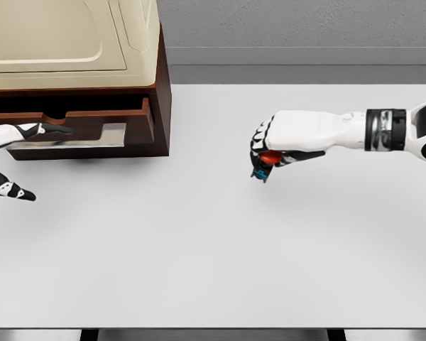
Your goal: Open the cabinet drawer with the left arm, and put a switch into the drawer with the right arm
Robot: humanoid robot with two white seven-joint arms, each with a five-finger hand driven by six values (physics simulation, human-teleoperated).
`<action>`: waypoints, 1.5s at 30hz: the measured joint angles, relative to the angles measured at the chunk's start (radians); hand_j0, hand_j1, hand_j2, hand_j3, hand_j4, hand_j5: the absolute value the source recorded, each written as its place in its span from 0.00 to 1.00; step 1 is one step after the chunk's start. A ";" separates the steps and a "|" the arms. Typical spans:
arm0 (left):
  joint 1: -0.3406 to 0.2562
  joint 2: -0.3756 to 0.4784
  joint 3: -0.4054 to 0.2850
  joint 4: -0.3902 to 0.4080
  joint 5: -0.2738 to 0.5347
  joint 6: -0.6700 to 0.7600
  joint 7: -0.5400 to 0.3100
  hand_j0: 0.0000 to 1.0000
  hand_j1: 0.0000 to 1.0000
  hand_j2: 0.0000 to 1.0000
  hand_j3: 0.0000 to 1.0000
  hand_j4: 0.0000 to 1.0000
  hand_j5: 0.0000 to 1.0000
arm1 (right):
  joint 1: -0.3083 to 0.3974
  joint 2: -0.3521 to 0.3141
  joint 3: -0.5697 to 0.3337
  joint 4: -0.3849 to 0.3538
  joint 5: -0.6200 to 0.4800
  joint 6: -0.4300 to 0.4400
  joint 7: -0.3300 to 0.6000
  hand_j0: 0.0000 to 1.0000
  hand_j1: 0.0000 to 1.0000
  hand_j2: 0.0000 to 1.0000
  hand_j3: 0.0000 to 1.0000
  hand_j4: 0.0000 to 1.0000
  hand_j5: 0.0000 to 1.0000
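The drawer [92, 131] is sitting open at far left (left hand [18, 153] spread beside it); the right hand [273, 145] is gripping the switch [264, 165], not yet placed

brown cabinet [163, 92], red switch [268, 158], white table [220, 249]

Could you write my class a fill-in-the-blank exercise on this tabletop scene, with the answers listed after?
1. The drawer of the cabinet is pulled ____.
2. The switch is held in the ____ hand.
3. The left hand is at the drawer's ____ edge.
4. The switch is held above the white ____.

Missing words: open; right; front; table
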 measured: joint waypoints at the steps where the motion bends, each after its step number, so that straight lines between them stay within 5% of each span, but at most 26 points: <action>1: 0.002 -0.002 0.000 0.008 0.000 0.000 0.000 1.00 1.00 1.00 1.00 1.00 1.00 | -0.006 0.004 -0.001 0.000 -0.001 0.000 0.000 0.43 0.43 0.43 0.43 0.43 0.43; 18: 0.012 -0.023 -0.014 0.029 -0.007 0.000 -0.002 1.00 1.00 1.00 1.00 1.00 1.00 | -0.020 0.054 -0.010 0.003 -0.046 0.000 0.002 0.43 0.43 0.43 0.43 0.43 0.43; 45: 0.092 0.048 0.018 -0.066 0.058 0.034 -0.019 1.00 1.00 1.00 1.00 1.00 1.00 | -0.092 0.150 -0.011 0.032 -0.101 0.000 0.007 0.43 0.43 0.43 0.43 0.43 0.43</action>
